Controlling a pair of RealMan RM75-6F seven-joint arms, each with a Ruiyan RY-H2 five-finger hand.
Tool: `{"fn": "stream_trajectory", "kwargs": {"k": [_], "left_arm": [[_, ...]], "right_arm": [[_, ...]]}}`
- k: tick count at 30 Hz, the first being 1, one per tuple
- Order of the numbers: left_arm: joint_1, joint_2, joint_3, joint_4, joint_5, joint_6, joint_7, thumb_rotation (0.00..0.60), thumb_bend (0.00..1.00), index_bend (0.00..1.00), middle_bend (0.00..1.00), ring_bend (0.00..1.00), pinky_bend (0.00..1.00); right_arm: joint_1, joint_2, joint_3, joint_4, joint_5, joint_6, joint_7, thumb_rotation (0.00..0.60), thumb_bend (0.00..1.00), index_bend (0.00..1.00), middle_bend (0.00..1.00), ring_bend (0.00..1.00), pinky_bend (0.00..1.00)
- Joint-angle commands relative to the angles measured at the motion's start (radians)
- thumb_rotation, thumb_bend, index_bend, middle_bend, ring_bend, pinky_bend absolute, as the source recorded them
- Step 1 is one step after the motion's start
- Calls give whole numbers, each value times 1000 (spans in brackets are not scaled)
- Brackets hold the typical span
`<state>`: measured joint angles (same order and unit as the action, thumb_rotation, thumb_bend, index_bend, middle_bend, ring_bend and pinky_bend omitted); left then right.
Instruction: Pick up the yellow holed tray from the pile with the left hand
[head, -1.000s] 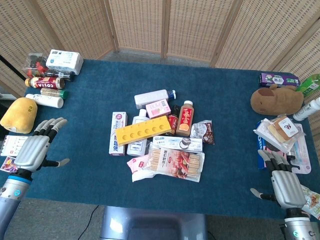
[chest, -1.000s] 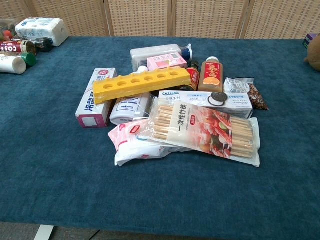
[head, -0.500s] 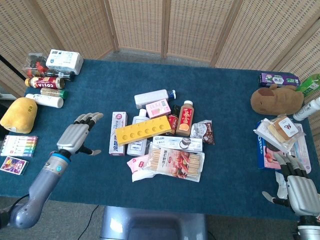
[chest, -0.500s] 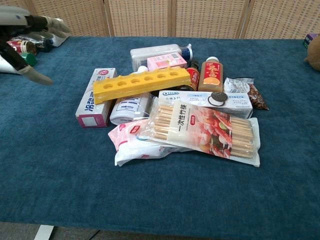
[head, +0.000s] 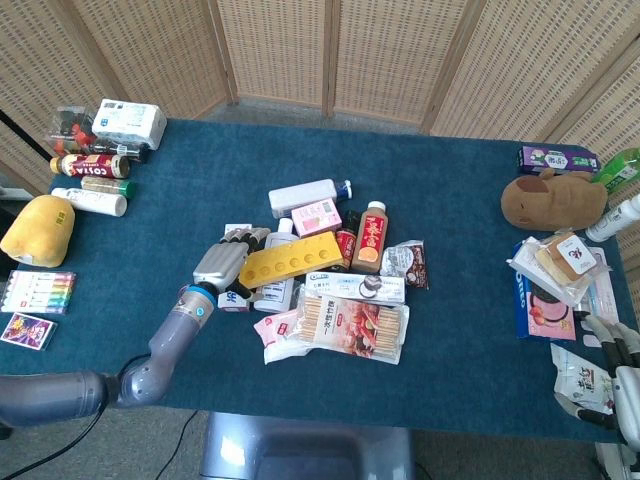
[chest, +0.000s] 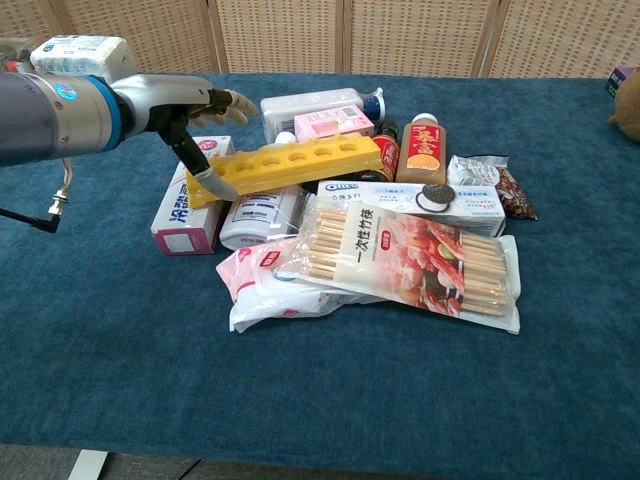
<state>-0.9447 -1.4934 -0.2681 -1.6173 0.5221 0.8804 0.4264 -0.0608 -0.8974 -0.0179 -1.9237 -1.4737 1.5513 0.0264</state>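
The yellow holed tray (head: 290, 260) (chest: 295, 163) lies slanted on top of the pile in the middle of the blue table, resting on a white bottle and boxes. My left hand (head: 225, 265) (chest: 185, 110) is at the tray's left end, fingers spread over the end and above the red-and-white box (chest: 190, 200). The thumb (chest: 210, 175) reaches down in front of the tray's left edge, touching or nearly touching it. The tray still lies on the pile. My right hand (head: 622, 378) shows only partly at the lower right table edge, fingers extended and holding nothing.
A bamboo chopstick pack (chest: 410, 255), an Oreo box (chest: 410, 200), an orange bottle (chest: 423, 150) and a white bottle (chest: 315, 103) crowd around the tray. Bottles (head: 90, 180), a yellow plush (head: 38, 228) and markers (head: 37, 292) lie far left. A brown plush (head: 553, 198) and snack packs lie right.
My left arm has swept right across the table, from the left edge to the tray's left end. My right hand has drawn back toward the lower right corner.
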Motion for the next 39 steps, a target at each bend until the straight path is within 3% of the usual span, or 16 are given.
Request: {"fn": "stream_trajectory", "kwargs": {"k": [1,4,6,11,14,17,23,29,39], "left_arm": [[-46,-59,-8,74,-36,-27,5,600,139,48,0,0,0],[-74,-104,-15,136,-59,-54,-4,600,140,65,0,5,0],[-92,-131,-19,173,-65,-67,-8,600,139,96,10,60,0],[-110,-184,-21,229,-51,-41,-16,600,153,310,250,362,5],[-112,-198,-22,243,-46,-28,-19,600,185,427,366,494,117],[-103,-199,-34,242,-33,-4,-37,600,217,526,468,609,297],[-73,-153,-50,200,-17,18,-68,600,227,548,516,674,376],[-30,-76,-78,123,20,51,-115,600,229,549,517,677,383],[86,144,-122,-152,149,153,-202,600,229,549,516,678,383]], "right_arm": [[-13,9,-3,6,7,9,13,600,40,0,0,0,0],[-25,17,-4,6,8,22,23,600,39,0,0,0,0],[-35,20,-4,8,8,34,31,600,38,0,0,0,0],[-51,29,-6,9,6,46,51,600,38,0,0,0,0],[-53,33,-5,8,5,44,64,600,40,0,0,0,0],[-51,34,-1,5,0,43,62,600,41,0,0,0,0],[-46,33,2,-2,-8,34,58,600,38,0,0,0,0],[-42,34,8,-7,-8,27,52,600,39,0,0,0,0],[-32,20,10,4,-22,8,55,600,39,0,0,0,0]]}}
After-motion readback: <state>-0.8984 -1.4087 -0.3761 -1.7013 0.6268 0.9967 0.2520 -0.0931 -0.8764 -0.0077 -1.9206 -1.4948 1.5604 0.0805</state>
